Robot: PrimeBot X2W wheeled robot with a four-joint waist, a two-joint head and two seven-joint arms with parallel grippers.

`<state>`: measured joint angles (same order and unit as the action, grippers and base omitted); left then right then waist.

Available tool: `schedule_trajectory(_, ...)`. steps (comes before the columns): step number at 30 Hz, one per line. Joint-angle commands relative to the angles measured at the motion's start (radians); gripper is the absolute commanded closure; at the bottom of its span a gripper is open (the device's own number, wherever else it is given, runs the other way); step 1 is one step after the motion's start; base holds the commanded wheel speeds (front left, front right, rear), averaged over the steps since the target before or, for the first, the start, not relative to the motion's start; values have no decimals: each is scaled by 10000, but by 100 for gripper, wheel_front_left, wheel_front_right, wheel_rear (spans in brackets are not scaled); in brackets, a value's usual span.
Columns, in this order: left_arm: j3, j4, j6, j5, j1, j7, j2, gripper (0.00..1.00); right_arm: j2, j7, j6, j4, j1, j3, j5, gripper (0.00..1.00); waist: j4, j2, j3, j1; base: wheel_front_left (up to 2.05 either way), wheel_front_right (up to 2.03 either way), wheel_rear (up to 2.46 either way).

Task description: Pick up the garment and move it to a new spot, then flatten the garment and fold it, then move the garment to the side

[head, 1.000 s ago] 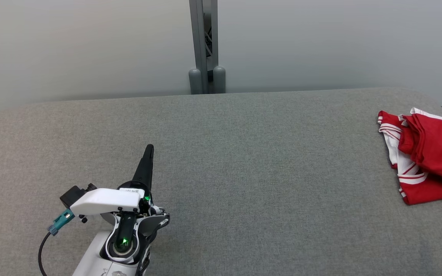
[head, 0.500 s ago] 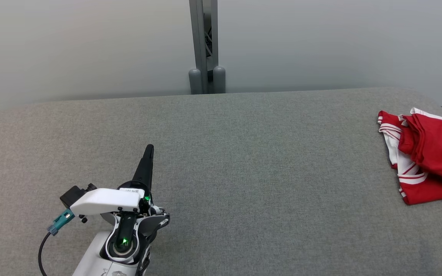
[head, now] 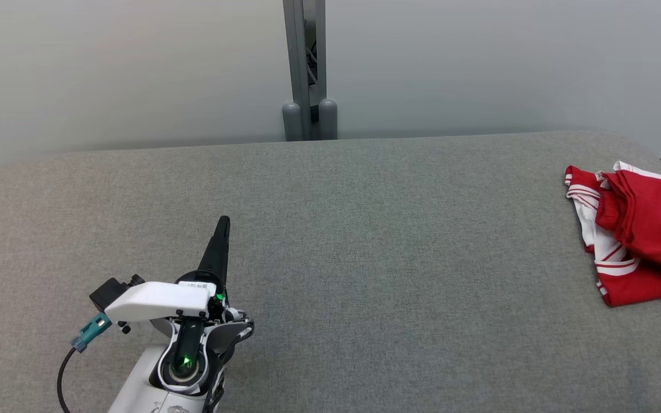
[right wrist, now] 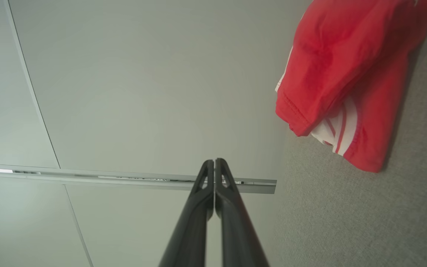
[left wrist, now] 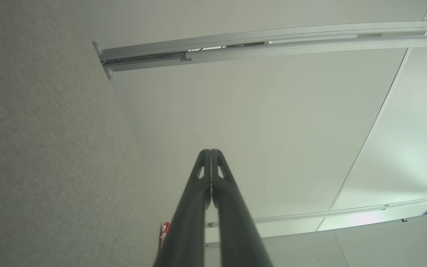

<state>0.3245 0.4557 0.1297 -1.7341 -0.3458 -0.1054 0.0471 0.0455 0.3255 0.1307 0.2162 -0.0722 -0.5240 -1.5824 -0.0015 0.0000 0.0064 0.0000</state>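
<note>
The garment, red with white stripes, lies at the far right of the grey tabletop and runs out of the head view's right edge. It is doubled over in loose layers. A rumpled red fold lies on top, and a striped white band shows beneath it along its left side. In the right wrist view the garment rests wholly on the tabletop, slack and wrinkled.

This fits two stages. It could be a bunched heap waiting at the side to be carried to a working spot, or a roughly folded bundle already set aside. The pictures do not settle which, so no particular move can be called for.

In my judgement, any handling here should respect how limp the cloth is. The layers would slide over each other, so a grip on the top fold alone would let the rest trail or unfold. The wide bare middle of the tabletop gives room to spread the cloth.

The left pincer hovers over the near left of the tabletop, well apart from the garment. Its fingers are pressed together with nothing between them, as the left wrist view also shows. The right pincer is likewise closed tight and empty, near the garment but not touching it.
</note>
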Motion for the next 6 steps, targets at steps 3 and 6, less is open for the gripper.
schedule_trajectory(3, -10, -1, 44, 16, -122, 26, 59, 100, 90, 12, 0, 27, -51, -19, -42, 100, 0, 0, 0, 0, 0, 0, 0)
schedule_trajectory(6, -10, -1, 44, 16, -122, 26, 59, 100, 90, 12, 0, 27, -51, -20, -42, 100, 0, 0, 0, 0, 0, 0, 0)
